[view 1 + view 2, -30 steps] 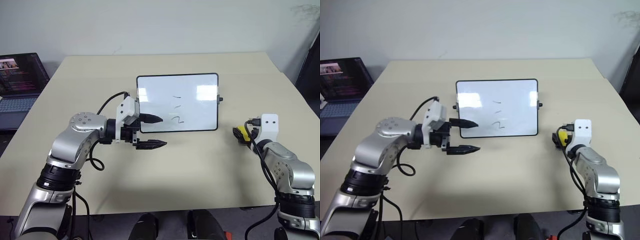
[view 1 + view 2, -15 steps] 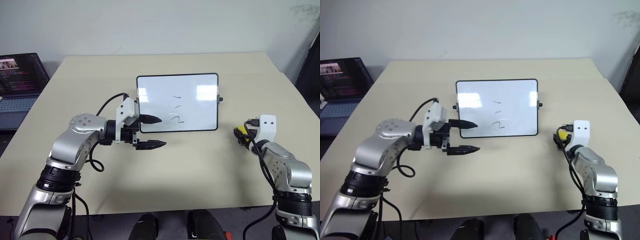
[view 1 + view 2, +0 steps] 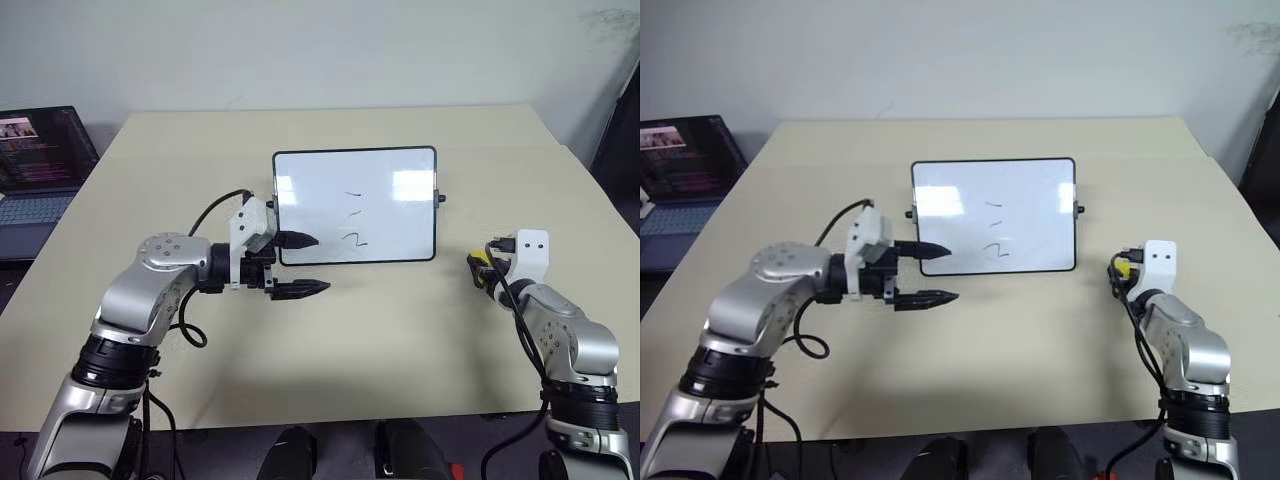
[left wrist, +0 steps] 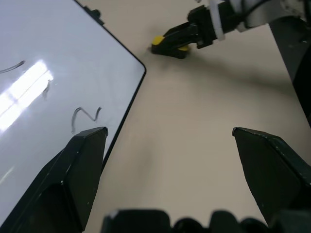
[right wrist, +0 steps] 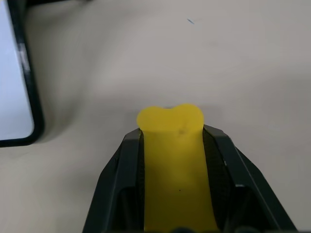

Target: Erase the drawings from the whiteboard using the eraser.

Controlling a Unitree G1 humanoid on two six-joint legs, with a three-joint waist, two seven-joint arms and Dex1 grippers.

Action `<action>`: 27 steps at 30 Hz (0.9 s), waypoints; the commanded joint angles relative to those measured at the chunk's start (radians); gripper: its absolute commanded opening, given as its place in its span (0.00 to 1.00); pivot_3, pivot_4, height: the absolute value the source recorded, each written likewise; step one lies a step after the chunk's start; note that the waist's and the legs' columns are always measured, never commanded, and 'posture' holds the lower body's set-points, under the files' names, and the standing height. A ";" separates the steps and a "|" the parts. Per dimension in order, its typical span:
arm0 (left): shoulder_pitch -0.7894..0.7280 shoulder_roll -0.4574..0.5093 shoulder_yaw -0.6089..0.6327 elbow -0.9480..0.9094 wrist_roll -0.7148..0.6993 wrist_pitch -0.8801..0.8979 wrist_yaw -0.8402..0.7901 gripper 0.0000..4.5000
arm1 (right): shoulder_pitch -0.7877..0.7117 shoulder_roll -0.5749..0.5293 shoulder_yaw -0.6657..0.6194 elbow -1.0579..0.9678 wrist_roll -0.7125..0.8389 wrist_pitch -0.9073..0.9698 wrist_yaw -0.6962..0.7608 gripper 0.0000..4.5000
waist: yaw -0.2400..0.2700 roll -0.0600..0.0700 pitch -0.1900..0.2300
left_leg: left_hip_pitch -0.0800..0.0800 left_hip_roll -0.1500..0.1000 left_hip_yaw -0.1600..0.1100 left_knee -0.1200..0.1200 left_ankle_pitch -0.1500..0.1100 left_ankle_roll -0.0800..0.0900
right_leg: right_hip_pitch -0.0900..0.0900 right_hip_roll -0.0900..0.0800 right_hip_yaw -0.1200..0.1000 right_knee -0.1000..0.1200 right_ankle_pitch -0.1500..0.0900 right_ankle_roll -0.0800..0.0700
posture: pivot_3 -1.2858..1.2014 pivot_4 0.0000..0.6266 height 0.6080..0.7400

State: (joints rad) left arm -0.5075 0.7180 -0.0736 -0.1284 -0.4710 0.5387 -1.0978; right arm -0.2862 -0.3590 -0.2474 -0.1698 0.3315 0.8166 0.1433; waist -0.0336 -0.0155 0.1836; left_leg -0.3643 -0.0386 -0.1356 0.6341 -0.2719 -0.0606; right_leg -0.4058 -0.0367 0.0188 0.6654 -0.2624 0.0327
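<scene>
- The eraser (image 5: 173, 165), a small yellow block, sits clamped between the two black fingers of the right gripper (image 5: 172, 145); its rounded yellow end sticks out past the fingertips.
- In the head views the eraser (image 3: 482, 262) is low over the desk (image 3: 400, 330), to the right of the whiteboard's lower right corner and apart from it.
- In the left wrist view the same yellow block (image 4: 164, 42) shows in the dark fingers of the right gripper, beyond the board's corner, close above the desk; whether it touches the desk I cannot tell.
- The whiteboard (image 3: 390, 185) stands propped up near the middle of the desk, white and glossy with a thin black frame, rounded corners and a small black knob on each side.
- The drawings (image 3: 352, 218) are on the board: two short dashes stacked above a larger curl shaped like a "2", all thin dark strokes just left of the board's centre.
- The left gripper (image 3: 306, 264) is by the board's lower left corner, pointing toward the robot's right, its fingers spread wide and holding nothing.
- One left finger (image 3: 299, 240) is over the board's lower left edge, the other over bare desk in front of the board.
- A laptop (image 3: 35, 165) with a lit screen stands off the desk's far left side, well apart from the board.
</scene>
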 commanded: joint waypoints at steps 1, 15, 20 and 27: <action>0.017 -0.009 0.056 -0.042 0.018 0.027 0.109 1.00 | 0.013 0.010 0.010 -0.140 0.005 -0.109 0.034 0.29 | -0.001 0.000 0.000 | 0.000 0.000 0.000 0.000 0.000 0.000 | 0.000 0.000 0.000 0.000 0.000 0.000 | 0.52 0.24 1.00; -0.007 -0.045 0.110 -0.018 0.062 0.125 0.356 1.00 | -0.260 0.022 0.436 -0.013 -0.320 -0.446 0.121 0.29 | -0.007 0.000 0.000 | 0.000 0.000 0.000 0.005 0.000 -0.001 | 0.000 0.000 0.000 0.003 0.000 0.000 | 0.52 0.24 1.00; -0.011 -0.044 0.110 -0.010 0.081 0.126 0.383 1.00 | -0.409 0.080 0.517 0.155 -0.399 -0.521 0.142 0.29 | -0.007 0.000 0.000 | 0.000 0.000 -0.001 0.006 0.000 -0.001 | 0.000 -0.001 0.000 0.003 0.000 0.000 | 0.52 0.24 1.00; -0.018 -0.047 0.103 -0.021 0.080 0.133 0.385 1.00 | -0.578 0.159 0.557 0.364 -0.450 -0.514 0.197 0.29 | -0.008 0.000 0.000 | 0.000 0.000 0.000 0.007 0.000 -0.001 | -0.003 -0.001 0.001 0.009 0.000 0.000 | 0.52 0.24 1.00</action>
State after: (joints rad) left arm -0.5054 0.6688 0.0086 -0.1191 -0.3931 0.6744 -0.7169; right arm -0.8346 -0.2077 0.3057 0.1878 -0.1029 0.3157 0.3265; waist -0.0419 -0.0158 0.1837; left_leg -0.3647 -0.0389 -0.1359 0.6413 -0.2715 -0.0618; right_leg -0.4086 -0.0378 0.0194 0.6740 -0.2622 0.0325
